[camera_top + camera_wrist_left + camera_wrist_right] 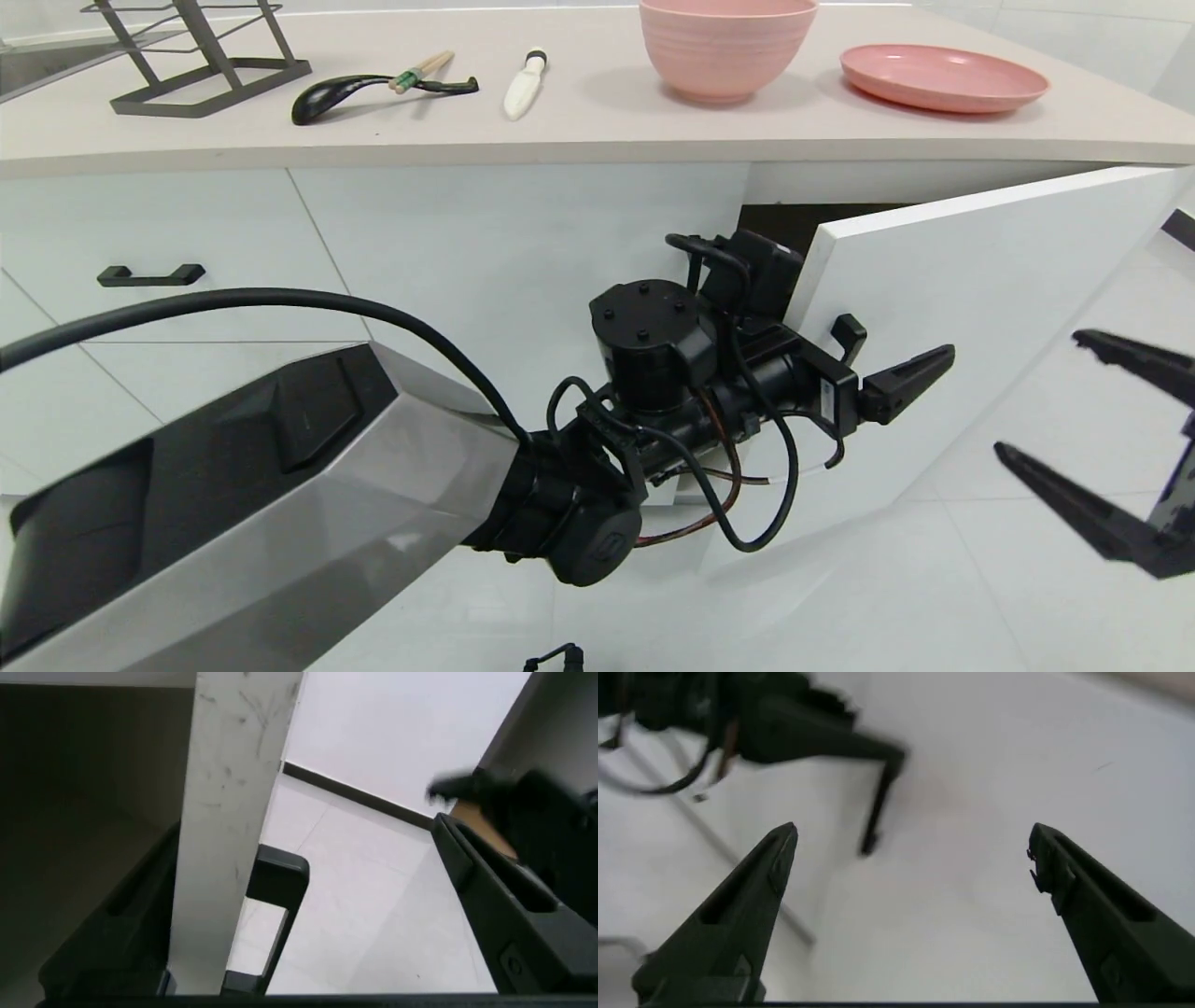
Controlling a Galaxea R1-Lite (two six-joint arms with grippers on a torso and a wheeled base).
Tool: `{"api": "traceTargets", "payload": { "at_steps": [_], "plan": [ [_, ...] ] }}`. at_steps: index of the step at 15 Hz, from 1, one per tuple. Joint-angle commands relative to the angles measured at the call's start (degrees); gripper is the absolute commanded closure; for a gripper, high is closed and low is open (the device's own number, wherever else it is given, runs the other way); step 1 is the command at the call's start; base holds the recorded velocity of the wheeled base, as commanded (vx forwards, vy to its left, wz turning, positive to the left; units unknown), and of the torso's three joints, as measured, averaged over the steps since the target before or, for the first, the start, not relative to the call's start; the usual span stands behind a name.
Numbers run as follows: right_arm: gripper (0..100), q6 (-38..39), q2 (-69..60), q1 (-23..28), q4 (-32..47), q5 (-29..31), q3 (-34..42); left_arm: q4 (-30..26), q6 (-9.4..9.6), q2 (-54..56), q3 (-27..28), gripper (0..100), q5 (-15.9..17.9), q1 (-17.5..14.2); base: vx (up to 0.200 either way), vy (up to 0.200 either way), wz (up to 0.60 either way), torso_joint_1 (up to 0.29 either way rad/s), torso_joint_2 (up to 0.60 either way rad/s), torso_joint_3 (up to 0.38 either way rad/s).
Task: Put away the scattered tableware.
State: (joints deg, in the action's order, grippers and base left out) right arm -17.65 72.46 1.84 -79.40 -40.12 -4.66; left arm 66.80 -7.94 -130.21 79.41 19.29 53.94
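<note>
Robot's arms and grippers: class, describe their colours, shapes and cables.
Left arm: angular silver-grey shell with black panels, round black joints, looping black cables and thin reddish wires. Left gripper and right gripper: black, with long fingers tapering to points.

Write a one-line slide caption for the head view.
Left gripper straddles the open cabinet door; pink bowl and plate sit on the counter.

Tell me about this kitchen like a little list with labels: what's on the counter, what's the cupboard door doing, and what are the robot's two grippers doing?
counter: pink bowl, pink plate, black spoon, chopsticks, white utensil, metal rack
cupboard door: swung open
left gripper: fingers open, one each side of the door's edge, beside its black handle
right gripper: fingers open, holding nothing, in front of the door
</note>
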Motion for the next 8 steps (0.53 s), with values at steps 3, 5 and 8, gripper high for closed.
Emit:
{"api": "traceTargets", "payload": {
  "at_steps": [3, 5, 8],
  "plan": [
    [0, 3.24, -9.97, 9.32, -0.14, 0.57, -15.73, 1.14, -0.15, 1.54, -3.56, 0, 0.14, 4.94, 0.000, 0.000, 0.00, 0.000, 0.00, 0.000],
    [0, 3.77, -11.03, 9.50, -0.06, 0.66, -16.79, 1.57, -0.15, 1.62, -4.53, 0, 0.05, 6.35, 0.000, 0.000, 0.00, 0.000, 0.00, 0.000],
    [0, 3.68, -11.03, 9.59, -0.14, 2.24, -17.23, 1.75, -0.24, 1.54, -4.97, 0, 0.05, 9.16, 0.000, 0.000, 0.00, 0.000, 0.00, 0.000]
  ]
}}
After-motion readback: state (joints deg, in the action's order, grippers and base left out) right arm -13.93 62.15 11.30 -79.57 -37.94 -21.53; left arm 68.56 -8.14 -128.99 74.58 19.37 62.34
